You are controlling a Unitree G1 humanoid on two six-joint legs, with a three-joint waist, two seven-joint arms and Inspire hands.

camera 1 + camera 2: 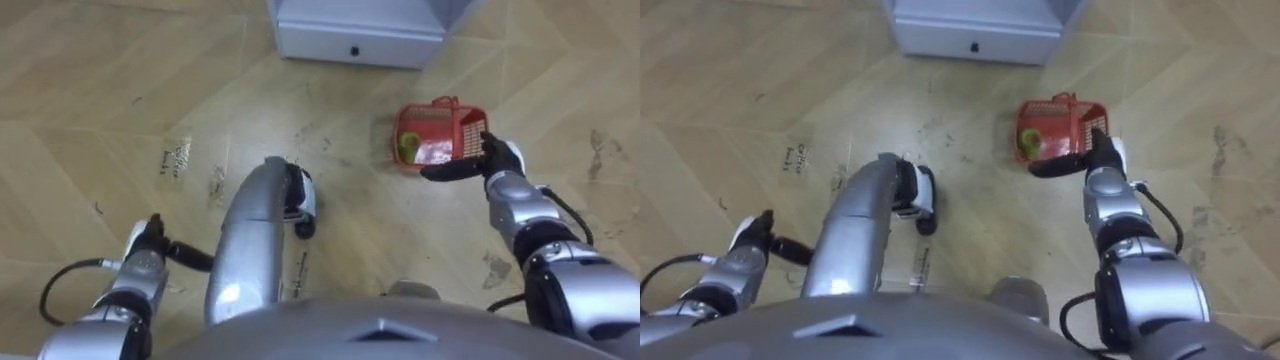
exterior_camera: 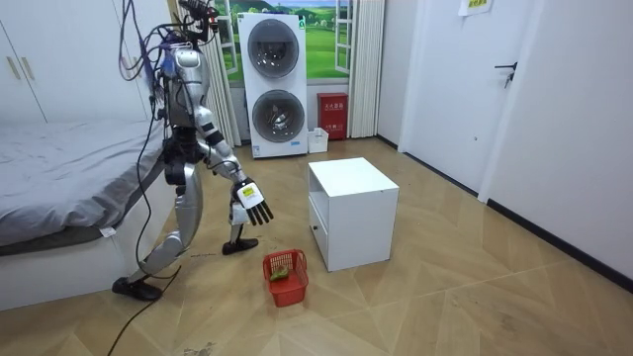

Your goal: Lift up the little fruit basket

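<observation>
The right hand's fingers (image 1: 452,171) are stretched out straight and slightly spread, grasping nothing. In the eye views the thumb points toward the robot's left and lies across the near edge of the red plastic lattice basket with a hoop handle (image 1: 470,124). The right hand (image 1: 498,158) is seen there against the basket's near right corner. The room view shows it hanging in the air well above the basket, fingers pointing down and spread, touching nothing.

The basket stands upright on the pale herringbone wooden floor (image 1: 90,90), ahead and to the right of the robot. A round green fruit (image 1: 406,146) lies in its left end, and only a pale pink glare on the basket's bottom lies beside the fruit. Beyond the basket stands a white box-shaped cabinet with a drawer front (image 1: 350,40); in the room view the basket sits near the cabinet's lower front corner, apart from it.

The left hand (image 1: 148,238) is low at the robot's left side, away from the basket; it is open.

In the room view the robot leans slightly forward with feet apart, between a grey-covered bed (image 2: 59,163) and the cabinet. Stacked white laundry machines (image 2: 274,84) stand behind.
</observation>
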